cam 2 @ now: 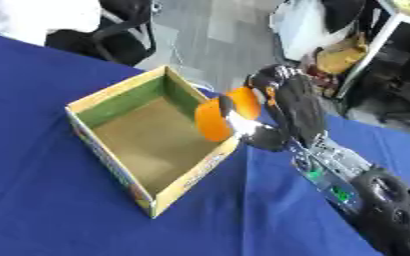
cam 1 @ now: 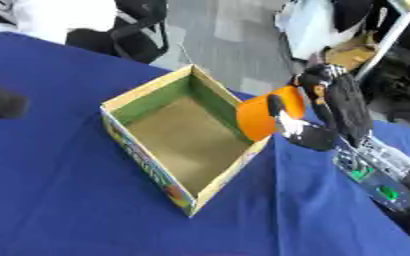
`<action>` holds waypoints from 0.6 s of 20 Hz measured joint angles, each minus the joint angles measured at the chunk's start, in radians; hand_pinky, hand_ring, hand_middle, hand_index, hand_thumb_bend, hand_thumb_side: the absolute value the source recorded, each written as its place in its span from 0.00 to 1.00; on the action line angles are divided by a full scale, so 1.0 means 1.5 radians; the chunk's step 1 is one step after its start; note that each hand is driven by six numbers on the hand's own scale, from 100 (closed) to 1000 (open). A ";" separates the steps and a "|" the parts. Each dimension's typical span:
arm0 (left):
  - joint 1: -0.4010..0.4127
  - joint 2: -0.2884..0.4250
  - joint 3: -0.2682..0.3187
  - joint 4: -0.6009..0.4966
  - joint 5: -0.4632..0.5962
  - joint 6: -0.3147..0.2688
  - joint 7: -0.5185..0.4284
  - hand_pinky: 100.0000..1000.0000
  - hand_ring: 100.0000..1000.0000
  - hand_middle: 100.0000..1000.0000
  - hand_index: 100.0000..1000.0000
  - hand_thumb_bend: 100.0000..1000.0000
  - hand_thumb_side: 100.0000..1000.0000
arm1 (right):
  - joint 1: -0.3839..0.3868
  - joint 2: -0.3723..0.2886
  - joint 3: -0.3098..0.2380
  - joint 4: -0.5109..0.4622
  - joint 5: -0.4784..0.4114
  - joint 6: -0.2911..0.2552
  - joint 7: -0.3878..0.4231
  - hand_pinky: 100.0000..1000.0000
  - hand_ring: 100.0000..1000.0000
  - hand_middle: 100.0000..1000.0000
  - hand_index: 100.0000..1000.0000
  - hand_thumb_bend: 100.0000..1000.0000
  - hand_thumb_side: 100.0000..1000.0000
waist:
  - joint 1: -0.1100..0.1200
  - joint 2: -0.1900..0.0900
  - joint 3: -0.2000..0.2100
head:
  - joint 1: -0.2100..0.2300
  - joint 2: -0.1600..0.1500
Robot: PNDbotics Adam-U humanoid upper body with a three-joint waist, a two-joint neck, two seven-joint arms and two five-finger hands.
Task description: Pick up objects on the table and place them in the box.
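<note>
One box (cam 1: 187,136) stood on the table (cam 1: 60,190), which was covered in blue cloth. The box was open-topped cardboard with a bare brown floor and a green inner wall on the far-left side. Its outer left wall carried a colourful printed band in yellow, green and red; no lettering on it could be read. Nothing lay inside the box.

One orange object (cam 1: 265,116), rounded and smooth, was held at the box's right rim, overlapping the wall's top edge and partly over the interior. No label was visible on it.

The right hand (cam 1: 318,112) came in from the lower right. Its fingers (cam 1: 283,107) and thumb were curled round the orange object, gripping it from the right side. Green circuit parts showed on the wrist below the hand.

A dark, blurred shape (cam 1: 0,101) sat at the left edge of the left eye view over the table; whether it was the left hand could not be told.

Beyond the table's far edge: grey floor, one black chair base (cam 1: 138,30), bags and clutter.
</note>
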 measured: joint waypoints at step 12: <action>0.005 0.140 -0.042 0.000 0.112 -0.098 0.098 0.82 0.80 0.80 0.81 0.01 0.86 | 0.032 -0.006 -0.023 0.028 -0.023 0.021 -0.042 0.00 0.00 0.00 0.06 0.00 1.00 | 0.000 0.008 0.054 | -0.047 -0.017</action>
